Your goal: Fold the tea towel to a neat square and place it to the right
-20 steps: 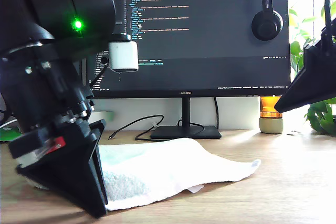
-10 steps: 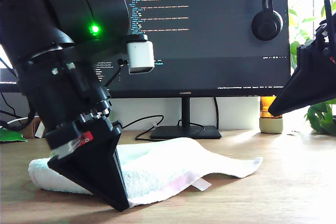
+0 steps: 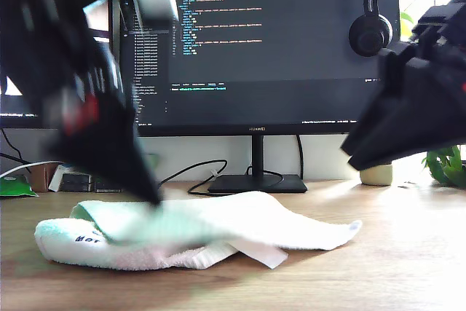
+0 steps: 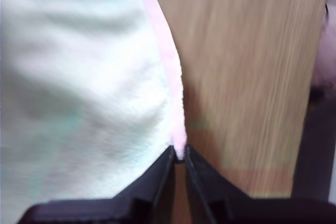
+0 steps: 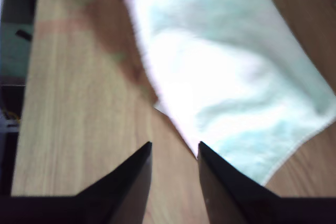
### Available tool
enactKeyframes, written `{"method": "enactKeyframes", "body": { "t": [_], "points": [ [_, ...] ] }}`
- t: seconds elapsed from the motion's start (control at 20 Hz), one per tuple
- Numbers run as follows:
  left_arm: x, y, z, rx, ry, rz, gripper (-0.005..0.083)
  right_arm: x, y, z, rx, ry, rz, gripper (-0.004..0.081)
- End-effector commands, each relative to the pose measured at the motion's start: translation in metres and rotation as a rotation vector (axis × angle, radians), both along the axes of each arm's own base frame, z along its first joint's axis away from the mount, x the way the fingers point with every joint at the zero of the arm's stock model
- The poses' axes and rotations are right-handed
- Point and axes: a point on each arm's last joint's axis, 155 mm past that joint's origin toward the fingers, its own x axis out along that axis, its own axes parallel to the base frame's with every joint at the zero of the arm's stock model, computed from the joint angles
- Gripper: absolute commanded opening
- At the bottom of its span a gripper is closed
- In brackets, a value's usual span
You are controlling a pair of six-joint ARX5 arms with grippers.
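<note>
First pincer risen, pinching tea towel pink edge.

The tea towel is pale mint, nearly white in the glare, with a pink edge strip and some dark lettering. Desk is light wood grain. Both grippers' jaws are plain black.

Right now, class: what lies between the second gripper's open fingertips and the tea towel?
Only bare wooden desk, seen in the second wrist view: my second gripper hangs open short of the tea towel, touching nothing.
</note>
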Motion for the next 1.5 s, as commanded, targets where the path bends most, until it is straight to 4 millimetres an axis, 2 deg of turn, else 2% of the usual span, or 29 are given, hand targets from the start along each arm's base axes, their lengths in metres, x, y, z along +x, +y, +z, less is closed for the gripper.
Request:
{"method": "enactKeyframes", "body": {
  "t": [0.0, 0.15, 0.4, 0.65, 0.95, 1.25, 1.45],
  "points": [
    [-0.002, 0.0, 0.001, -0.012, 0.018, 0.016, -0.0024, 0.002, 0.001, -0.008, -0.033, 0.005, 0.005, 0.0293],
    [-0.005, -0.003, 0.011, -0.057, 0.031, 0.027, -0.0024, 0.011, 0.0, -0.024, -0.09, 0.002, -0.011, 0.0304],
    [-0.006, -0.002, 0.026, -0.097, 0.017, 0.044, -0.0024, 0.044, -0.004, -0.045, -0.176, -0.086, -0.055, 0.0305],
    [-0.007, -0.001, 0.032, -0.11, 0.013, 0.051, -0.0024, 0.054, -0.005, -0.061, -0.212, -0.093, -0.062, 0.0305],
    [-0.008, 0.0, 0.034, -0.118, 0.018, 0.06, -0.0024, 0.064, -0.005, -0.061, -0.217, -0.132, -0.083, 0.0299],
    [-0.004, -0.005, 0.066, -0.188, -0.041, 0.056, -0.0024, 0.061, 0.0, -0.059, -0.192, -0.123, -0.066, 0.0299],
    [-0.005, -0.007, 0.068, -0.199, -0.035, 0.046, -0.0024, 0.063, 0.003, -0.056, -0.176, -0.129, -0.069, 0.0299]
  ]
}}
